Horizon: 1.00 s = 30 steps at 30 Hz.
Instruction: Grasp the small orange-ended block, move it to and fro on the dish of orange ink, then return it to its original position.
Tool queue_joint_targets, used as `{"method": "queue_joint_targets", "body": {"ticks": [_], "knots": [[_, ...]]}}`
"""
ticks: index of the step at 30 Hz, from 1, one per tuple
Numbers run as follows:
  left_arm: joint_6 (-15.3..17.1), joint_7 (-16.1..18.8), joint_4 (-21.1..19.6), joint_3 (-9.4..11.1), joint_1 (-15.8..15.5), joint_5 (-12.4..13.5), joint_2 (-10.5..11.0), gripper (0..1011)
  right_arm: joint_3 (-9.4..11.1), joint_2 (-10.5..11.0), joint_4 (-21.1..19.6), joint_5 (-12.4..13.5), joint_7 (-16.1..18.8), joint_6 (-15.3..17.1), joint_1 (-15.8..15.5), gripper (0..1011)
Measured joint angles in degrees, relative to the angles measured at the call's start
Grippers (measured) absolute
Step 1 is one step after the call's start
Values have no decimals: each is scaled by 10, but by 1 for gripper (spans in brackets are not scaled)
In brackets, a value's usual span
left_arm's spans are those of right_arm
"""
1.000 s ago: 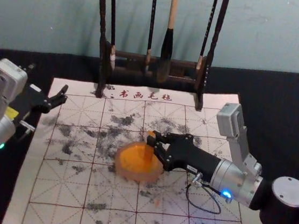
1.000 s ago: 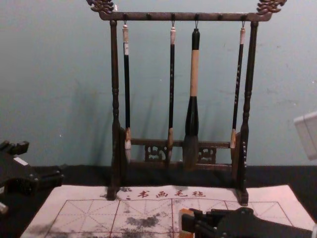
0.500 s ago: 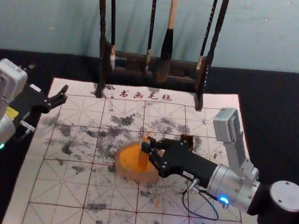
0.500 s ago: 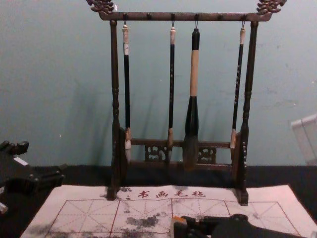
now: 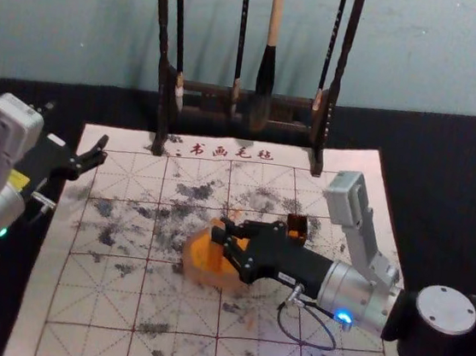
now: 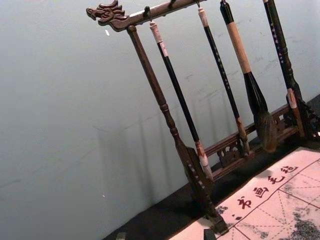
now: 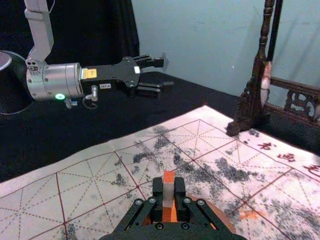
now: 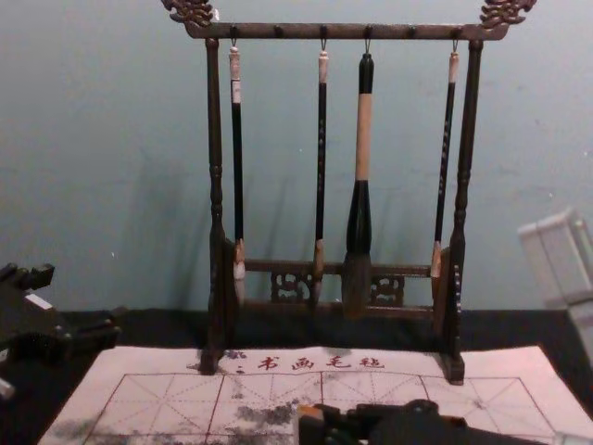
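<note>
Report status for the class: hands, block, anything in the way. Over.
Right hand shut on block, upright at ink dish. Left hand open near mat's left edge. Brush stand behind dish, not in the way.

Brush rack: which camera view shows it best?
Chest view: the rack stands upright there, both posts and four brushes visible. Head view shows its lower part; left wrist view, one carved end and brushes; right wrist view, one foot.

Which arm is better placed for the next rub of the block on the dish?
Right, I'd say: the right arm has its jaws shut on the block at the dish. The left arm waits by the mat's left edge, jaws apart.
</note>
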Motion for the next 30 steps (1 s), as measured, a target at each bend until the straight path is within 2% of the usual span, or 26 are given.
{"method": "queue_joint_targets", "body": {"ticks": [14,30], "knots": [[0,0,0,0,0,0,0,1001,-9,-16,21,-9,-2,-6,17,138],[0,0,0,0,0,0,0,1001,-4,-29,39,-16,-13,-10,27,138]]}}
